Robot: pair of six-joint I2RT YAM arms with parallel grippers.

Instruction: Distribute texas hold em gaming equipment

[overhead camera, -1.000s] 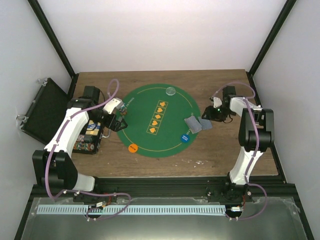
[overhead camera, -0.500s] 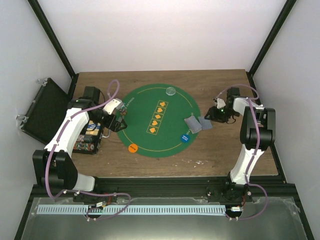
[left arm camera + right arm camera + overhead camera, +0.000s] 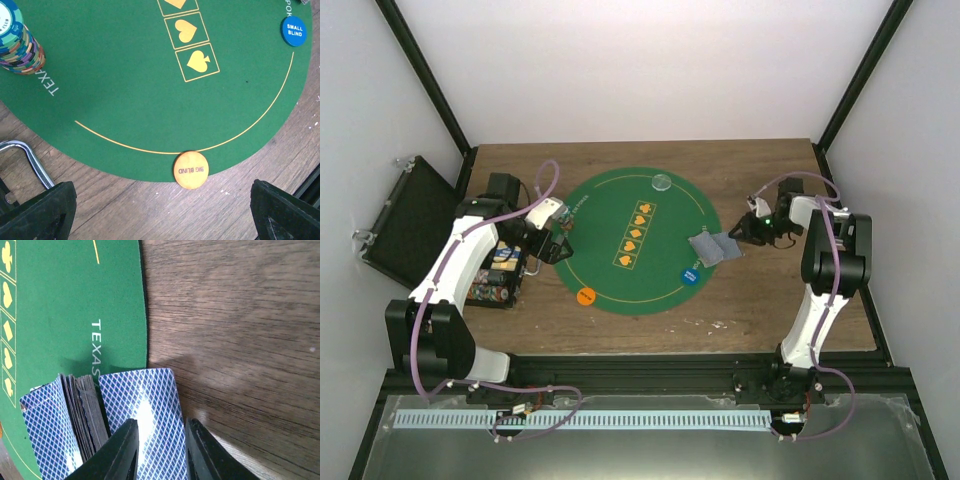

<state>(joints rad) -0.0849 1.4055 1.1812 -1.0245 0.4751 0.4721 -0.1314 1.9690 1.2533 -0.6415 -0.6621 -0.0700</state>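
Observation:
On the green mat (image 3: 620, 240) lie a clear disc (image 3: 662, 182), a blue "small blind" disc (image 3: 690, 275) and an orange "big blind" disc (image 3: 586, 296) on its near edge. A deck of blue-backed cards (image 3: 704, 249) sits on the mat's right edge, with a single card (image 3: 728, 246) beside it on the wood. My right gripper (image 3: 744, 232) is just right of the cards. In the right wrist view its gripper (image 3: 161, 452) stands narrowly open over the single card (image 3: 150, 410), next to the deck (image 3: 70, 425). My left gripper (image 3: 560, 246) hovers at the mat's left edge, wide open and empty (image 3: 162, 220), above the orange disc (image 3: 190, 170). The blue disc (image 3: 293, 31) shows far right.
A black hard case (image 3: 408, 222) lies open at the far left. A tray of poker chips (image 3: 498, 272) sits beside the left arm. A stack of coloured chips (image 3: 16, 46) stands on the mat's left part. Bare wood lies around the mat.
My right gripper has shifted slightly and turned toward the single card by the deck. The left arm and the discs have not moved.

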